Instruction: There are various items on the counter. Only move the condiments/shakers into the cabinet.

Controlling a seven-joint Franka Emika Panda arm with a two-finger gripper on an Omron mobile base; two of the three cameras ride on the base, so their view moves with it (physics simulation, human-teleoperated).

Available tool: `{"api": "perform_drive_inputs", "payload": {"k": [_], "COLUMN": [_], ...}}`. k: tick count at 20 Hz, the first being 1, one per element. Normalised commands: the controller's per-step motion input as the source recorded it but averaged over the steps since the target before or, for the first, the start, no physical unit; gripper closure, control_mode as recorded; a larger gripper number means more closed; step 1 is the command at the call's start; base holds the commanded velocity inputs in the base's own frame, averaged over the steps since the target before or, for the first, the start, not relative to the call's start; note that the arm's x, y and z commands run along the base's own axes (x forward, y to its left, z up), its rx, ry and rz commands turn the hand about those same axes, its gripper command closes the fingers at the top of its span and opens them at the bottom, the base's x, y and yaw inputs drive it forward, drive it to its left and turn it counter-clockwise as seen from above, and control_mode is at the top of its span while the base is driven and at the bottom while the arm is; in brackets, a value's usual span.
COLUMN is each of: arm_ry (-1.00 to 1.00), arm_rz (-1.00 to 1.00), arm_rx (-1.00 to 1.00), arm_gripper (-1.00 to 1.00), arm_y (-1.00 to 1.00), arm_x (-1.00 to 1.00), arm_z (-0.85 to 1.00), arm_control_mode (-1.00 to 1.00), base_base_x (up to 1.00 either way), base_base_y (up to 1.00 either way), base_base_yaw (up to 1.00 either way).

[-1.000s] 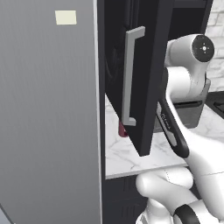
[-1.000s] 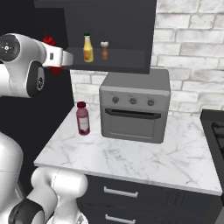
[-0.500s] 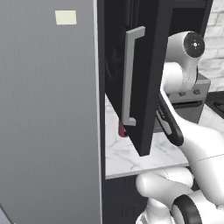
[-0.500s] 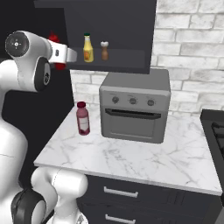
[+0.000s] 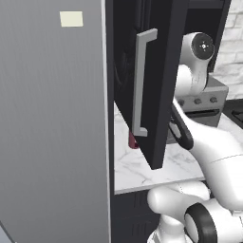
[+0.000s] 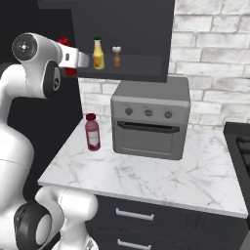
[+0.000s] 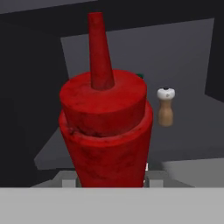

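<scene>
- Brick wall backs a white marble worktop that carries a silver oven and a dark red bottle standing just beside the oven's left side.
- Above the oven, the black cabinet stands open; its door with the long grey handle swings out in the left base view.
- On the cabinet shelf stand a yellow bottle and a small brown shaker, close together.
- At the cabinet's left edge, level with that shelf, the hand is closed on a red squeeze bottle, which stands upright between the fingers in the hand view, nozzle up.
- Judged step: carrying the red squeeze bottle into the cabinet; two condiments look already shelved.
- Next move calls for reaching further in over a bare stretch of shelf left of the yellow bottle, lowering until the base sits flat, then releasing without knocking its neighbours.
- Whether the dark red bottle counts as a condiment is unclear.
</scene>
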Motion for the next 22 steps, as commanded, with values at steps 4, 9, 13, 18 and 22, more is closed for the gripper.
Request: {"api": "perform_drive_inputs", "payload": {"k": [4, 9, 13, 18, 22], "arm_ry": [0.0, 0.0, 0.0, 0.0, 0.0], "arm_rz": [-0.06, -0.02, 0.0, 0.0, 0.0], "arm_rx": [0.0, 0.0, 0.0, 0.0, 0.0], "arm_gripper": [1.0, 1.0, 1.0, 1.0, 1.0], "arm_y": [0.0, 0.0, 0.0, 0.0, 0.0], "arm_x": [0.27, 0.24, 0.16, 0.21, 0.2], "arm_z": [0.0, 0.0, 0.0, 0.0, 0.0], "arm_control_mode": [-1.0, -1.0, -1.0, -1.0, -1.0], "base_base_x": [0.0, 0.0, 0.0, 0.0, 0.0], "base_base_y": [0.0, 0.0, 0.0, 0.0, 0.0], "base_base_yaw": [0.0, 0.0, 0.0, 0.0, 0.0]}}
